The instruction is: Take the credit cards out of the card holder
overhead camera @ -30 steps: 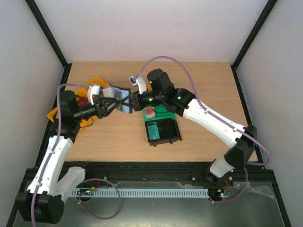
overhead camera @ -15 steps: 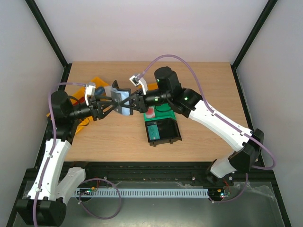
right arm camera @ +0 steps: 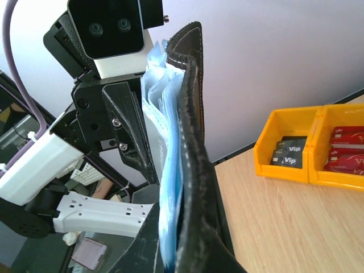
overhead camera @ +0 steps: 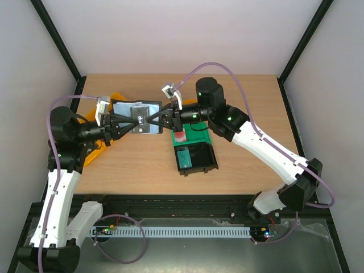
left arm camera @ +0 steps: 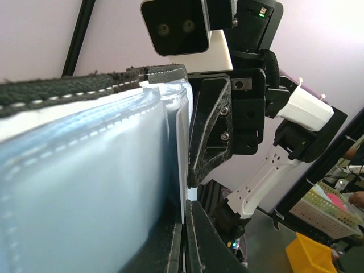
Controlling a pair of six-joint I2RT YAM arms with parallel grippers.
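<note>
Black card holder (overhead camera: 139,111) held up over the wooden table (overhead camera: 244,96), centre-left of the top view, caught between both grippers. Left gripper (overhead camera: 131,121) with fingers pinched on its left edge, right gripper (overhead camera: 152,119) with fingers clamped on its right edge. Seen edge-on in the wrist views, blue-grey sleeves fanned out. At right of the right wrist view, red credit cards (right arm camera: 348,136) lying in an orange bin (right arm camera: 267,142).
</note>
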